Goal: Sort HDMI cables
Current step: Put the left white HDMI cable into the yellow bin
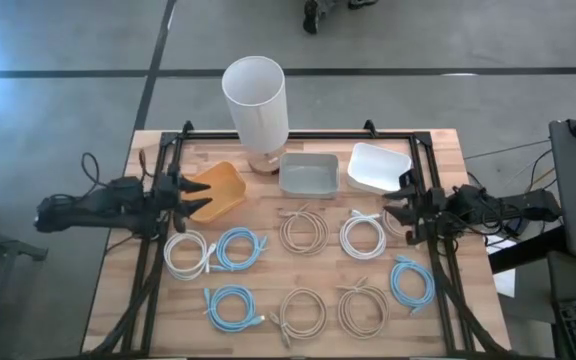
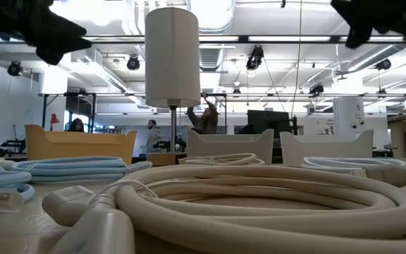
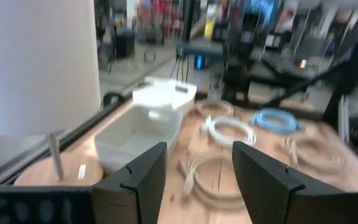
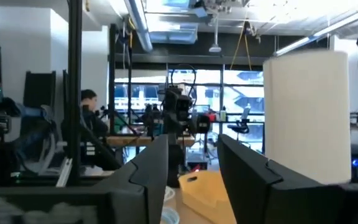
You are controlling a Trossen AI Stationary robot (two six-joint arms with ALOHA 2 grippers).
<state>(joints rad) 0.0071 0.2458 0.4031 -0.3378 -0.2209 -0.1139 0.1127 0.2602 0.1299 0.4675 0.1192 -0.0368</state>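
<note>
Several HDMI cables lie flat on the wooden table as small round coils: a white one (image 1: 185,252), light blue ones (image 1: 238,247) (image 1: 232,307) (image 1: 411,281), beige ones (image 1: 303,230) (image 1: 303,312) (image 1: 364,308) and another white one (image 1: 362,236). A beige coil (image 2: 259,197) fills the low view's foreground. My left gripper (image 1: 190,193) (image 3: 197,168) hovers open at the table's left side beside the orange tray (image 1: 218,190), with nothing between its fingers. My right gripper (image 1: 396,212) (image 4: 191,168) hovers open at the right side, above the table, also empty.
Along the far edge stand the orange tray, a grey tray (image 1: 308,173) and a white tray (image 1: 378,165), with a tall white cylinder (image 1: 256,100) on a thin post behind them. A black frame (image 1: 298,135) borders the table. People stand in the room beyond.
</note>
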